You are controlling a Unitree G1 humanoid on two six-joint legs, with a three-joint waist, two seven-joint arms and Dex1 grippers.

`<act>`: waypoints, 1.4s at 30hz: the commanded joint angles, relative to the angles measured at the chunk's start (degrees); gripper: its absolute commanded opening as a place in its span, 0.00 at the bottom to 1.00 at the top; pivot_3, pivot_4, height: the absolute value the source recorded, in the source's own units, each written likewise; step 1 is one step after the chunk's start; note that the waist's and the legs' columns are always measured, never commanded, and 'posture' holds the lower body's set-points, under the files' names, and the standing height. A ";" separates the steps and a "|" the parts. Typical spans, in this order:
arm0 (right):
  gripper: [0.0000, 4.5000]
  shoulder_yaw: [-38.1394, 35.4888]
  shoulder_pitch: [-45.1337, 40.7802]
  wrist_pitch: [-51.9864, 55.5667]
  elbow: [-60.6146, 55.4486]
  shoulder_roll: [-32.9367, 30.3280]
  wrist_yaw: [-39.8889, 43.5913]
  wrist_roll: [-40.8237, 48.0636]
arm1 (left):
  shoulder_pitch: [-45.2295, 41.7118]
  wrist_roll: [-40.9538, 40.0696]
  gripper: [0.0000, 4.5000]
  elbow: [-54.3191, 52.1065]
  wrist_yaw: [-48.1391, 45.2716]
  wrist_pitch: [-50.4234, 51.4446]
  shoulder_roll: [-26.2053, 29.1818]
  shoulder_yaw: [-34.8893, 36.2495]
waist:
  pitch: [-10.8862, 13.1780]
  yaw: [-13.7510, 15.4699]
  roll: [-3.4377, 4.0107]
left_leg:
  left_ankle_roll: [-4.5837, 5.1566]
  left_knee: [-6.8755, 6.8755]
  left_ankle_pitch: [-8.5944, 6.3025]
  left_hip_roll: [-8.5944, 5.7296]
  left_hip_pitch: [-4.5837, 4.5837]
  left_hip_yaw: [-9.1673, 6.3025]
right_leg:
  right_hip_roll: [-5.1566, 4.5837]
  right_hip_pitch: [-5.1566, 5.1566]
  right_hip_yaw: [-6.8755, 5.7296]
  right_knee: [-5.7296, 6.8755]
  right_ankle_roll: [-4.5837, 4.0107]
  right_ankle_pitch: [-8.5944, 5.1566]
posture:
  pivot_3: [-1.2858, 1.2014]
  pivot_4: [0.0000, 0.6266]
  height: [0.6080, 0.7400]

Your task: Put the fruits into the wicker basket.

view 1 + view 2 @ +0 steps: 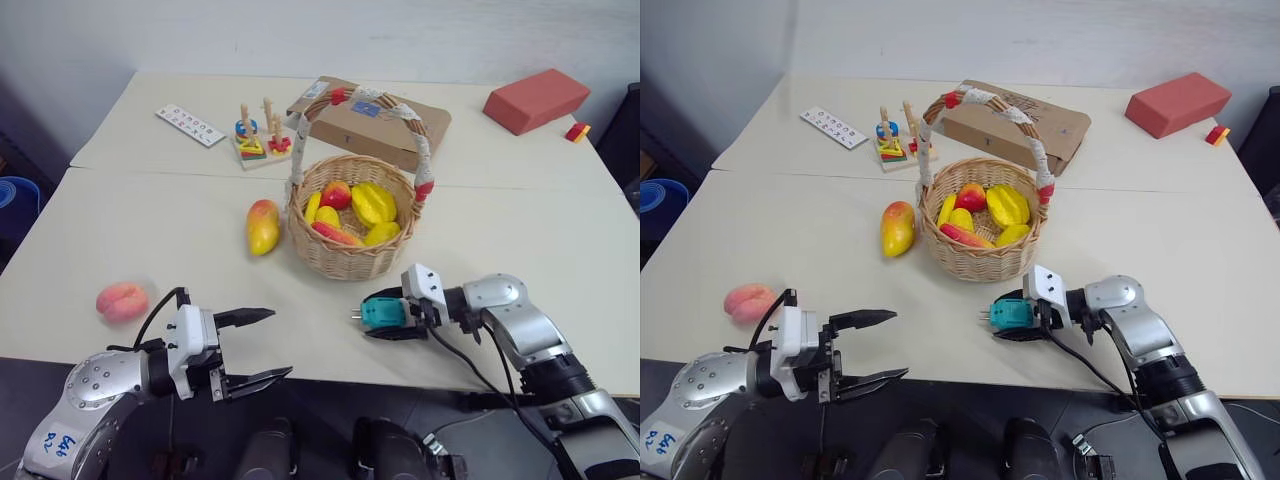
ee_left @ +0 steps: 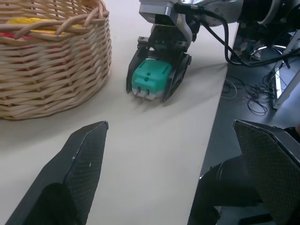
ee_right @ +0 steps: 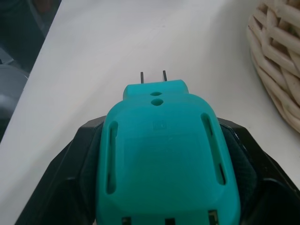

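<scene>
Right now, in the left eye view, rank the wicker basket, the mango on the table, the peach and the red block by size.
Largest to smallest:
1. wicker basket
2. red block, though it lies farther away
3. mango
4. peach, near the mango's size, and closer, so unsure

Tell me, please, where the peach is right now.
The peach lies on the table's near left part, left of the mango and just beyond the left hand.
</scene>
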 commanded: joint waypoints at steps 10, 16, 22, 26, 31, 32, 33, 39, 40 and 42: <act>0.62 -39.48 12.72 -0.77 17.62 -14.54 -17.84 5.12 | -4.75 2.08 1.00 0.18 0.35 -0.48 -4.50 -7.46 | 0.03 -0.14 0.04 | 0.22 -0.04 -0.02 -0.21 0.08 0.15 | -0.18 0.12 0.04 -0.23 0.15 0.08 | 0.52 0.24 1.00; 0.70 -33.84 -1.73 -14.96 44.07 -13.05 -23.82 -3.40 | -6.76 1.56 1.00 1.85 -1.97 0.62 -3.33 -8.40 | 0.03 -2.06 0.13 | 0.02 -0.13 0.13 -0.02 0.31 0.42 | -0.01 0.06 0.12 -0.04 0.12 0.06 | 0.52 0.24 1.00; 1.00 -31.59 -7.29 -20.21 53.57 -12.51 -24.37 -5.41 | -7.12 0.29 1.00 1.98 -1.23 1.97 -2.60 -5.20 | 0.04 -1.94 0.15 | 0.02 -0.10 0.20 0.01 0.28 0.47 | 0.04 0.00 0.29 0.00 0.09 0.05 | 0.52 0.24 1.00; 1.00 -33.38 -4.28 -18.83 43.64 -12.68 -14.64 0.24 | -2.35 1.73 1.00 2.42 1.54 -1.21 -4.07 0.27 | 0.05 -1.83 0.17 | 0.04 -0.10 0.19 0.01 0.26 0.45 | -0.02 0.01 0.33 -0.07 0.10 0.05 | 0.52 0.24 1.00; 1.00 -32.33 10.60 -17.48 12.54 -8.09 -10.04 6.61 | 8.38 -1.07 1.00 2.10 6.11 -3.04 -7.54 15.37 | 0.06 -1.46 0.15 | 0.02 -0.13 0.12 0.10 0.21 0.34 | 0.00 0.03 0.24 -0.19 0.10 0.05 | 0.52 0.24 1.00; 1.00 -32.60 13.09 -17.96 5.77 -6.09 -10.97 8.43 | 11.61 -1.96 1.00 1.60 5.79 -3.12 -7.72 19.34 | 0.05 -1.59 0.12 | 0.01 -0.13 0.09 0.12 0.19 0.31 | -0.01 0.02 0.22 -0.21 0.10 0.05 | 0.52 0.24 1.00; 1.00 -31.97 15.38 -16.40 -0.24 -4.74 -11.27 10.31 | 14.92 -3.54 1.00 1.10 5.87 -2.89 -8.23 23.83 | 0.05 -1.81 0.09 | -0.07 -0.14 0.03 0.23 0.18 0.28 | 0.04 0.02 0.21 -0.23 0.09 0.05 | 0.52 0.24 1.00; 1.00 -23.11 22.26 -14.49 -20.23 2.80 -12.12 12.99 | 24.57 -9.62 1.00 9.35 9.67 -3.34 -12.56 45.00 | 0.06 -1.27 0.09 | -0.11 -0.11 -0.55 0.50 0.23 0.30 | 0.26 -0.03 0.31 -0.31 -0.06 -0.03 | 0.52 0.24 1.00; 1.00 -21.13 23.16 -12.48 -22.99 3.20 -10.42 15.72 | 25.20 -10.64 1.00 12.00 10.62 -3.14 -13.32 47.95 | 0.07 -0.94 0.10 | -0.08 -0.11 -0.69 0.51 0.23 0.28 | 0.26 -0.03 0.31 -0.32 -0.07 -0.04 | 0.52 0.24 1.00; 1.00 -17.49 23.95 -13.08 -27.00 4.87 -8.99 16.96 | 27.41 -12.02 1.00 20.57 12.38 -2.59 -14.48 54.49 | 0.04 -0.59 0.03 | -0.02 -0.09 -0.76 0.52 0.22 0.28 | 0.25 -0.07 0.32 -0.32 -0.16 -0.09 | 0.52 0.24 1.00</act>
